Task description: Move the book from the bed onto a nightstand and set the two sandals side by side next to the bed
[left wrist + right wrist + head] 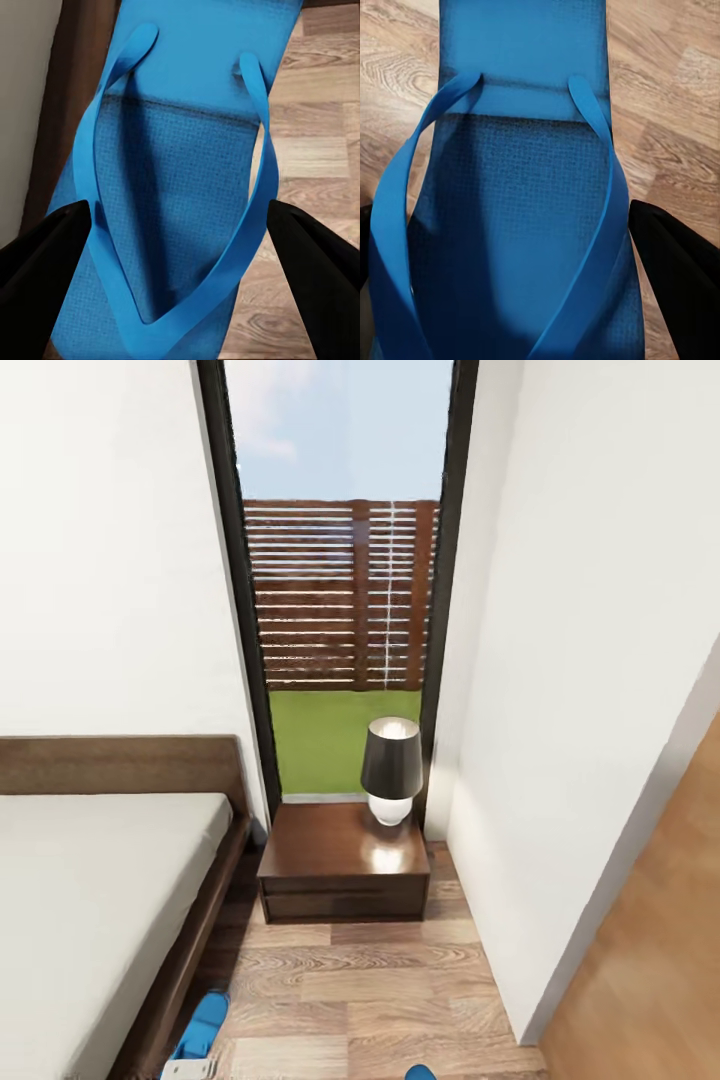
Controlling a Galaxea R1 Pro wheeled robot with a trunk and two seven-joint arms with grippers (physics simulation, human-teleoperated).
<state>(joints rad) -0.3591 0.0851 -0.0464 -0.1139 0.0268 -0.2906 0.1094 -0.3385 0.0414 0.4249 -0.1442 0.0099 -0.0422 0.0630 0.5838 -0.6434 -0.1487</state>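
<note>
Right, we hover each arm over a sandal on the floor: one point(172, 202) hard by the bed point(71, 82), left fingers point(41, 262) spread wide around it, the other point(521, 225) between right fingers point(679, 277) also spread wide. Light, floppy foam; pinch the sole edge.

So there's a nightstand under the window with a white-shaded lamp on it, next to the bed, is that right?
Not quite. The lamp on the nightstand has a black shade; only its round base is white, as the head view shows. The rest holds: the nightstand stands under the window, next to the bed.
</note>
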